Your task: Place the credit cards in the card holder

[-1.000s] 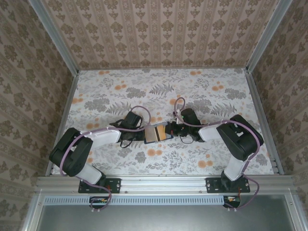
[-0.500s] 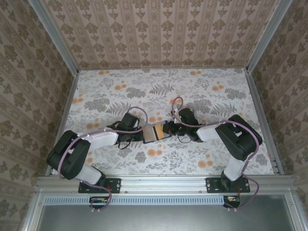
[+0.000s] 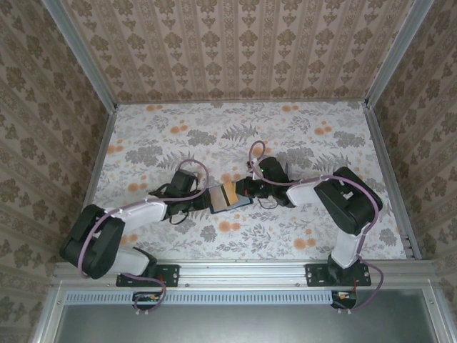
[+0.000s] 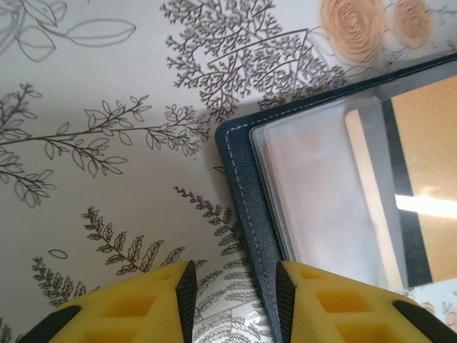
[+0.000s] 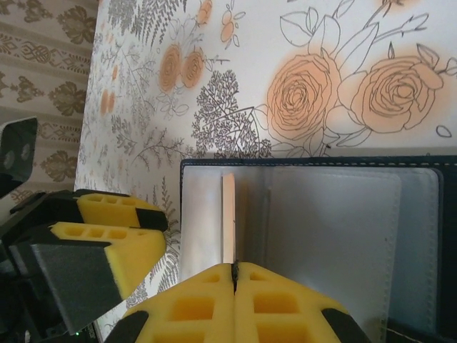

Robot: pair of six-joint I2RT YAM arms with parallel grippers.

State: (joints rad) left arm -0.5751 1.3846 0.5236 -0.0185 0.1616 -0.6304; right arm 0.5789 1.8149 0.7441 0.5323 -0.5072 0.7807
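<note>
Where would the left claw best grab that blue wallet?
Likely the stitched navy border of the card holder, approached from the left: it lies open and flat, and that rim juts past the clear sleeves toward the left gripper.

You have soft, even light from above, with faint shadows on the table [image 3: 307, 128]. In your left wrist view, glare streaks the orange-tan card and its dark stripe; the yellow fingers [image 4: 128, 307] blur.

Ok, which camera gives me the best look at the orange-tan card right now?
Left wrist: the orange-tan card shows its face and dark stripe, held over the open card holder, partly cropped. Right wrist sees the card edge-on, pinched by the shut right gripper; top external gives a small tan patch.
</note>
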